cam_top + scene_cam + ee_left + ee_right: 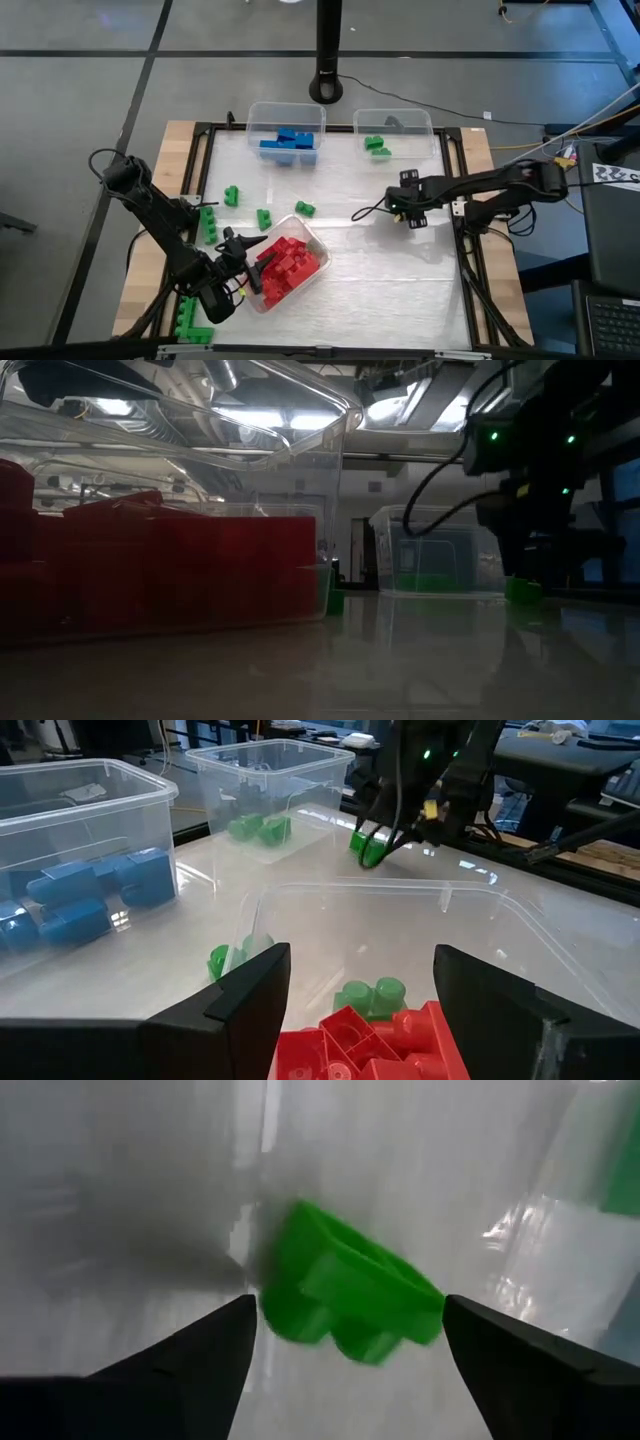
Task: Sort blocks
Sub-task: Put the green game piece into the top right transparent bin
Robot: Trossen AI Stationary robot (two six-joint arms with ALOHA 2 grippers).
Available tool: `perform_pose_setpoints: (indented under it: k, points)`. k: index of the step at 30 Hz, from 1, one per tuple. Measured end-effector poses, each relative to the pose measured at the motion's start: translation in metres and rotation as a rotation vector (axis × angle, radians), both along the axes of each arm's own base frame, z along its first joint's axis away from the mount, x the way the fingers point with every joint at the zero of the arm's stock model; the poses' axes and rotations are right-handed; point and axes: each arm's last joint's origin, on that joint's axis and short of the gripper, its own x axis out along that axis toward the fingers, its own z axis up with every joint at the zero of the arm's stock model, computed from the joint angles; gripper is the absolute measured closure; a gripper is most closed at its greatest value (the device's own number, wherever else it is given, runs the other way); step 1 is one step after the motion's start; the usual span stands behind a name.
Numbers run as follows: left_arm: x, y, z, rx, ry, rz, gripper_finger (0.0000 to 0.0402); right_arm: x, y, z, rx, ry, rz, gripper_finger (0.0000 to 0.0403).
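Observation:
A green block [350,1295] lies on the table between the open fingers of my right gripper [348,1320], which points steeply down at it right of the table's middle [408,212]; the fingers stand on either side without touching it. My left gripper [362,990] is open at the near-left end of a clear bin of red blocks [290,265]. More green blocks [264,217] lie loose on the table left of centre. At the far edge, one bin holds blue blocks [287,140] and another green blocks [377,146]. My left gripper reaches level over the near end of the red blocks' bin [400,895], with red blocks [350,1040] showing below the gap between its fingers. Whether a finger touches the bin's rim or wall I cannot tell.
A dark post's base [326,85] stands behind the far bins. Green blocks [190,320] sit at the near-left corner by the left arm. Black frame rails [468,250] run along the table's sides. Bare tabletop lies at the near right.

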Motion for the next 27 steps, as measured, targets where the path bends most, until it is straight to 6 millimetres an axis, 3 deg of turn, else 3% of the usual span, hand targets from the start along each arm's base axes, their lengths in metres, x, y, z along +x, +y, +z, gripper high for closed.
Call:
perform_pose_setpoints:
  k: [6,18,22,27]
  points:
    - [0.000,0.000,0.000,-0.001,0.000,0.000,0.0166,0.012,0.000,-0.016,0.012,0.058,0.109,0.0084]
    - [0.000,0.000,0.000,0.009,0.007,-0.003,0.0166,0.029,0.001,-0.008,0.123,-0.034,0.227,0.0084]
    - [0.000,0.000,0.000,0.010,0.007,-0.003,0.0166,0.032,0.002,-0.008,0.162,-0.083,0.223,0.0084]
    - [0.000,0.000,0.000,0.008,0.005,-0.003,0.0166,0.029,0.002,-0.008,0.173,-0.078,0.092,0.0084]
